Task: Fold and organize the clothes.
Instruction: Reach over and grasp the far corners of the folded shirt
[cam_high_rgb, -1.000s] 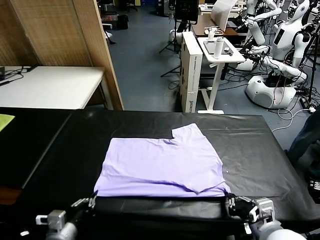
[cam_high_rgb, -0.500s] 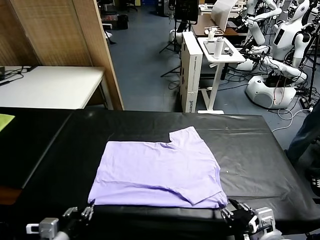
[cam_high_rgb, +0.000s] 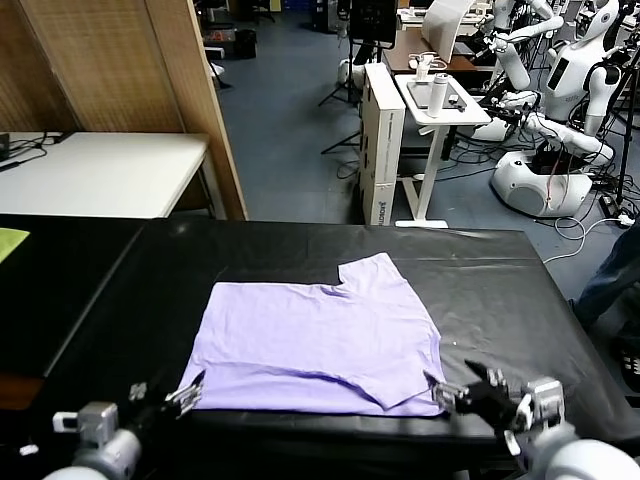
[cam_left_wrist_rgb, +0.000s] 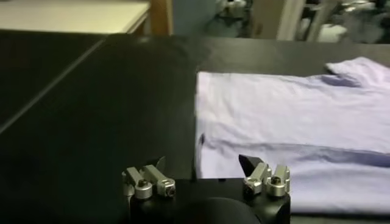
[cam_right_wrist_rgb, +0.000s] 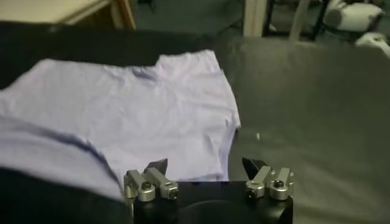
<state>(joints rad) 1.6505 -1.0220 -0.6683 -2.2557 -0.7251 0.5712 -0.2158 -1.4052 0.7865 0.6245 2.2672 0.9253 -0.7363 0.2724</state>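
Note:
The lavender T-shirt (cam_high_rgb: 315, 340) lies flat on the black table (cam_high_rgb: 500, 290), folded over along its near edge, one sleeve pointing to the far side. No print shows. My left gripper (cam_high_rgb: 187, 393) is open and empty at the shirt's near left corner. My right gripper (cam_high_rgb: 447, 392) is open and empty at the near right corner. In the left wrist view the left gripper (cam_left_wrist_rgb: 204, 164) has the shirt's (cam_left_wrist_rgb: 292, 122) left edge between its open fingers. In the right wrist view the right gripper (cam_right_wrist_rgb: 206, 165) has the shirt's (cam_right_wrist_rgb: 134, 115) right edge between its open fingers.
A second black surface (cam_high_rgb: 50, 290) adjoins on the left with a yellow-green cloth (cam_high_rgb: 10, 241) at its edge. A white table (cam_high_rgb: 100, 170) and wooden screen (cam_high_rgb: 120, 60) stand behind. Other robots (cam_high_rgb: 560, 110) and a white cart (cam_high_rgb: 435, 110) stand beyond the table.
The shirt slid a little toward me and left and then stayed still. Both grippers dropped back toward me, then rose at the shirt's near corners, open and empty.

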